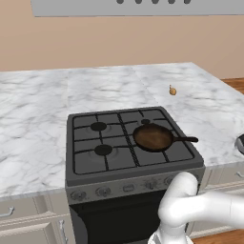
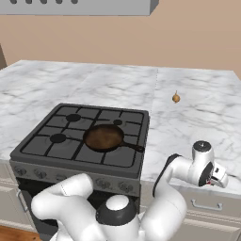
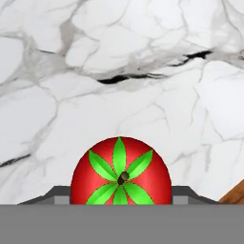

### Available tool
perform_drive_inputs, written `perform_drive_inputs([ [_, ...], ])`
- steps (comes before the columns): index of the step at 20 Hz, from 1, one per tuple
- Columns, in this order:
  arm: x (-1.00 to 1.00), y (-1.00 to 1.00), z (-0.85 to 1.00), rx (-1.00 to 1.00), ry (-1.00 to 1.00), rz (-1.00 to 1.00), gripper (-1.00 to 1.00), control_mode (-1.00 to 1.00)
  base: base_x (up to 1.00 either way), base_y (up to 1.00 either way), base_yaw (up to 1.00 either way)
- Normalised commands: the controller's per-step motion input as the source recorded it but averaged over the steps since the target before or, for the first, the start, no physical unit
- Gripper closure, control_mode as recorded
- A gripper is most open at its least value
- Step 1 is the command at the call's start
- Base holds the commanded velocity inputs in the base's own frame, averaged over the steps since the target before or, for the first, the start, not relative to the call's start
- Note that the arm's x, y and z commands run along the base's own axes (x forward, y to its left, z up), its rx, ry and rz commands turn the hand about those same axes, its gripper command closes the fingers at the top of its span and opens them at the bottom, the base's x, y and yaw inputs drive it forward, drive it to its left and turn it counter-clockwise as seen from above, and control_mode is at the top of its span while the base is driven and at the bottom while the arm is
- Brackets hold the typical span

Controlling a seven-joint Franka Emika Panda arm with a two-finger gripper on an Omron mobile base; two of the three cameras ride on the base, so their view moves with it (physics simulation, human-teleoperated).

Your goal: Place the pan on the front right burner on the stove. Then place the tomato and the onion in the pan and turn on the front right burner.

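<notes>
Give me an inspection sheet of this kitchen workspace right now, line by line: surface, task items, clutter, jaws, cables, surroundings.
Surface: white marble counter around the stove; black grates.
Pan: the pan sits on the front right burner, handle pointing right.
Onion: the onion lies on the counter behind and right of the stove, well apart from the pan.
Tomato: the tomato rests on the counter, green top facing the hand camera.
Clutter: nothing seen.
Jaws: the gripper is over the tomato, one jaw on each side; whether they touch it cannot be told.
Cables: nothing seen.
Surroundings: tan wall, grey range hood above, cabinet drawers below the counter.
</notes>
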Motion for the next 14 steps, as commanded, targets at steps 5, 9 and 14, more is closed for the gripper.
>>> perform_drive_inputs([
  [5, -0.01, -0.01, -0.09, -0.02, 0.00, 0.00, 1.00, -1.00, 0.00, 0.00, 0.00],
  [9, -0.02, -0.04, 0.03, 0.01, 0.00, 0.00, 1.00, -1.00, 0.00, 0.00, 0.00],
  [14, 0.00, -0.01, 0.33, 0.05, 0.00, 0.02, 1.00, -1.00, 0.00, 0.00, 0.00],
])
